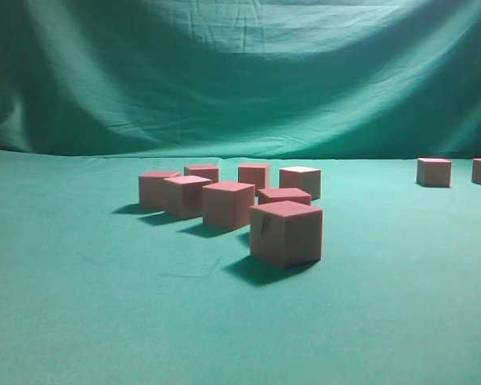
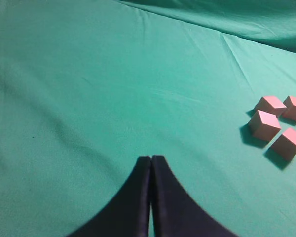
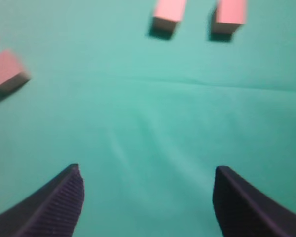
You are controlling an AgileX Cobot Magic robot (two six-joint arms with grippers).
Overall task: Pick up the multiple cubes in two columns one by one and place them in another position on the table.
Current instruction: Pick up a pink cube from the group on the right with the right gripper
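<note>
The draped green backdrop point(image 1: 240, 72) fills the far side of the exterior view, hanging in soft folds down to the table point(image 1: 80, 321), whose green cloth runs wide and slightly wrinkled across every picture.

On that cloth, near the middle of the exterior view, stands the main cluster of cubes point(image 1: 228, 204): eight pinkish-red blocks in two rough columns running away from the camera. The nearest cube point(image 1: 286, 233) is turned a little and has a small dark mark on its left face; behind it, at about 12 o'clock, a second cube point(image 1: 284, 195) shows only its top, the front one blocking the rest. Well apart, at 3 o'clock from the cluster, two more cubes point(image 1: 434, 172) sit near the right edge, one cut off by the frame.

No arm shows in the exterior view.

In the left wrist view the left gripper point(image 2: 151, 160) hangs over bare cloth with its black fingers pressed together, holding nothing; four cubes point(image 2: 265, 124) lie at its 2 o'clock, well clear of it.

In the blurred right wrist view the right gripper point(image 3: 148, 173) has its ribbed fingers point(image 3: 61, 205) spread wide over empty-looking cloth. Two cubes point(image 3: 170, 11) lie at 12 o'clock and, probably, another cube point(image 3: 7, 70) at 10 o'clock.
</note>
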